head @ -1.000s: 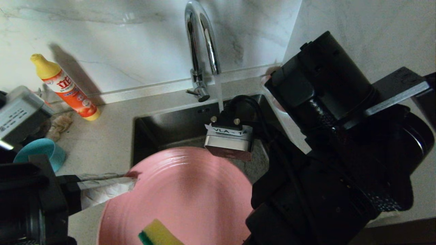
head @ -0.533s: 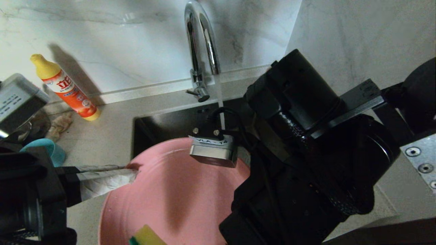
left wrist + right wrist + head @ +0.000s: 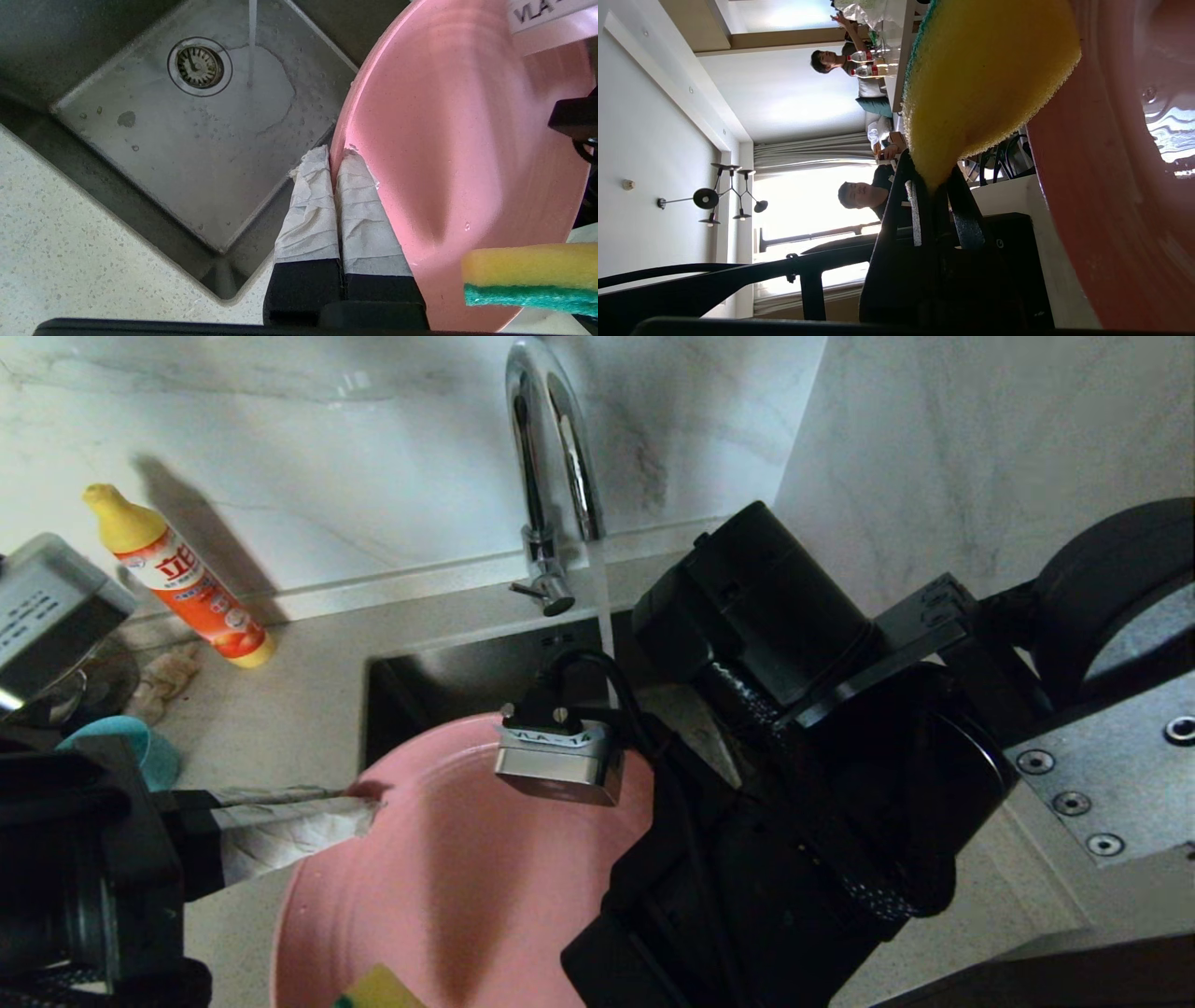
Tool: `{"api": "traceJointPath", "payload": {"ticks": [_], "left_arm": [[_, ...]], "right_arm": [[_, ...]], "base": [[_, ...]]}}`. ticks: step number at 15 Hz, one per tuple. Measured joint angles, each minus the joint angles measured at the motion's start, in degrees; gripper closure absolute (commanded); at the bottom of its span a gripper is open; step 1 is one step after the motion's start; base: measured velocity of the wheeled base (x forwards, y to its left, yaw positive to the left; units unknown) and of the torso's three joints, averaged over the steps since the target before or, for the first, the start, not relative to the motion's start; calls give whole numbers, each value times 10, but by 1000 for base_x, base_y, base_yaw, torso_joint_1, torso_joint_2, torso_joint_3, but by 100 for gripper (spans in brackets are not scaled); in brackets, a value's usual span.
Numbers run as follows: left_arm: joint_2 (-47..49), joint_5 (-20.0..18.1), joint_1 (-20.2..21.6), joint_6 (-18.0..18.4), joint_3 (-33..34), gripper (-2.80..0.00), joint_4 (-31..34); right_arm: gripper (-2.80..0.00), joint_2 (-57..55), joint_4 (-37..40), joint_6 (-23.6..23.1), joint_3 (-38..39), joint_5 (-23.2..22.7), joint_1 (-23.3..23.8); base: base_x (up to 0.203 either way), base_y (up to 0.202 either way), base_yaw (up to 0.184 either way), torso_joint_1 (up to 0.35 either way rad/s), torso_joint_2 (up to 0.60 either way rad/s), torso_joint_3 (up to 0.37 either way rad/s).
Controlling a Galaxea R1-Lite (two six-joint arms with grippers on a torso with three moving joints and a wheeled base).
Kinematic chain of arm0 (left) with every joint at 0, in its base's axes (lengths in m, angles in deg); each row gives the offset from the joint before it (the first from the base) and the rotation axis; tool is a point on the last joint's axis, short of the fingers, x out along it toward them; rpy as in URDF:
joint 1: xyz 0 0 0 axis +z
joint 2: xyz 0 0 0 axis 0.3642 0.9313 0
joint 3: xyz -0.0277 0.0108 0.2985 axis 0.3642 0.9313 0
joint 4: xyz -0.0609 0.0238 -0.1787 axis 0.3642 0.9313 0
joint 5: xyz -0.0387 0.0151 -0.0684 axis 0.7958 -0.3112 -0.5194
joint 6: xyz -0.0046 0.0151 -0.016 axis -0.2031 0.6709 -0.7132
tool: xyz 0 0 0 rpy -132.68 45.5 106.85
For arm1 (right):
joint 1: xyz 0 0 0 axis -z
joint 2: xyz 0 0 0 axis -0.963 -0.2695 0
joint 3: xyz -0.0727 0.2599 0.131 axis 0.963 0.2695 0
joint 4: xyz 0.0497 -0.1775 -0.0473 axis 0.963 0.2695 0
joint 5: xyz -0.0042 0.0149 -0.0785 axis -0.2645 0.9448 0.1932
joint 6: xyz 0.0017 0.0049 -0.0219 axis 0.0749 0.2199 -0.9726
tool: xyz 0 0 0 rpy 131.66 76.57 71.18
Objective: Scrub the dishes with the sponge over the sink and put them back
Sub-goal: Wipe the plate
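My left gripper (image 3: 362,807) is shut on the rim of the pink plate (image 3: 448,887), which it holds tilted above the near side of the sink (image 3: 439,677). In the left wrist view the taped fingers (image 3: 359,205) pinch the plate (image 3: 458,140) edge. The right gripper (image 3: 936,184) is shut on one end of the yellow and green sponge (image 3: 985,74), whose yellow face lies beside the plate (image 3: 1106,196). The sponge (image 3: 373,991) shows at the plate's near edge, under my right arm. A teal bowl (image 3: 131,747) sits on the counter at the left.
Water runs from the chrome tap (image 3: 546,457) onto the sink floor near the drain (image 3: 200,66). An orange detergent bottle (image 3: 182,579) and a beige rag (image 3: 163,677) lie on the counter at the left. My bulky right arm (image 3: 822,756) covers the sink's right side.
My right arm has moved left and nearer over the plate, and the sponge has slid toward the plate's near edge. The left gripper and plate have stayed put.
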Motion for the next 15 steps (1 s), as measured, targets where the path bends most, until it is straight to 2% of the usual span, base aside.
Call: {"api": "traceJointPath", "payload": {"ticks": [7,15], "left_arm": [[-1,0,0,0,-5,0,0],[-2,1,0,0,-10,0,0]], "right_arm": [[0,5,3,1,15,1,9],[0,27,1,-2,53,1,55]], "base": [[0,0,0,0,0,0],[0,0,0,0,0,0]]}}
